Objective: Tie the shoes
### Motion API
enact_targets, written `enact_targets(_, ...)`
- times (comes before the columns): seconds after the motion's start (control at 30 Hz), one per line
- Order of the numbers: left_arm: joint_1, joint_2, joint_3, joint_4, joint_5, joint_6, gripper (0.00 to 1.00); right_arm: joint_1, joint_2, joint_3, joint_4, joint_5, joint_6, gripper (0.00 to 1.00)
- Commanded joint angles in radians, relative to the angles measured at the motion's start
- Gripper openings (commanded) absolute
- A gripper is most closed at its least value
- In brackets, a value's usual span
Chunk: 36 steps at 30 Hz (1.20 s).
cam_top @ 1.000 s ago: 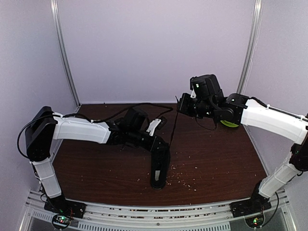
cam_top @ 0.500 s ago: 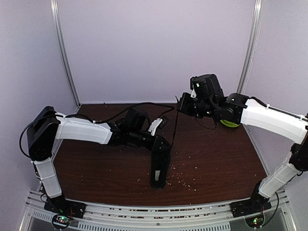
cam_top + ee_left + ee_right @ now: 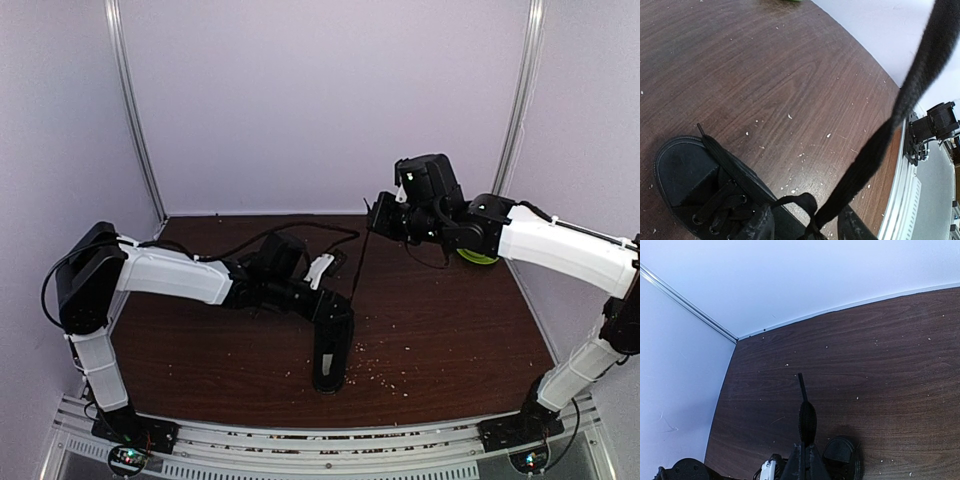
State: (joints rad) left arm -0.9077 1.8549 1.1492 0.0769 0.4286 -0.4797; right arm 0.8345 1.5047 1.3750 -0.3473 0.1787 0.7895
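Observation:
The black shoe (image 3: 333, 357) stands on the table near the front middle, toe toward the far edge. In the left wrist view its toe cap (image 3: 684, 175) and laced eyelets show at lower left. My left gripper (image 3: 337, 304) hovers just over the shoe's throat. Its fingers (image 3: 759, 226) stand apart, and a crossed loop of lace (image 3: 807, 204) lies between them. One taut lace (image 3: 358, 262) runs up and right to my right gripper (image 3: 373, 222), which is raised behind the shoe. That gripper (image 3: 807, 454) is shut on the lace, and the lace end (image 3: 806, 417) sticks out past the fingertips.
A green bowl (image 3: 478, 257) sits at the back right, mostly hidden behind the right forearm. Pale crumbs (image 3: 385, 378) are scattered on the dark wood table (image 3: 450, 330) around the shoe. Walls close in the back and both sides.
My left arm has dipped slightly toward the shoe. The right gripper still holds the lace taut in the same place.

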Motion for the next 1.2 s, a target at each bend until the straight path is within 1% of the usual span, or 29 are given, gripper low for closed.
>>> enact_targets(0.0, -0.017, -0.046, -0.016, 0.034, 0.010, 0.022, 0.48, -0.008, 0.010, 0.016, 0.018, -0.005, 0.005, 0.00)
enact_targets(0.1, -0.021, -0.043, -0.019, 0.032, -0.003, 0.021, 0.48, -0.009, 0.009, 0.016, 0.018, -0.008, 0.006, 0.00)
enact_targets(0.27, -0.022, -0.033, 0.001, 0.001, -0.051, 0.026, 0.47, -0.009, 0.010, 0.015, 0.018, -0.011, 0.007, 0.00)
enact_targets(0.63, -0.026, -0.011, 0.056, -0.064, -0.101, 0.056, 0.31, -0.009, 0.012, 0.013, 0.021, -0.019, 0.008, 0.00)
enact_targets(0.7, -0.026, -0.010, 0.058, -0.065, -0.103, 0.056, 0.29, -0.008, 0.012, 0.013, 0.022, -0.019, 0.008, 0.00)
enact_targets(0.93, -0.033, 0.011, 0.076, -0.066, -0.096, 0.056, 0.31, -0.010, 0.014, 0.013, 0.024, -0.022, 0.007, 0.00)
enact_targets(1.17, -0.038, 0.025, 0.086, -0.069, -0.088, 0.055, 0.35, -0.011, 0.017, 0.012, 0.027, -0.024, 0.011, 0.00)
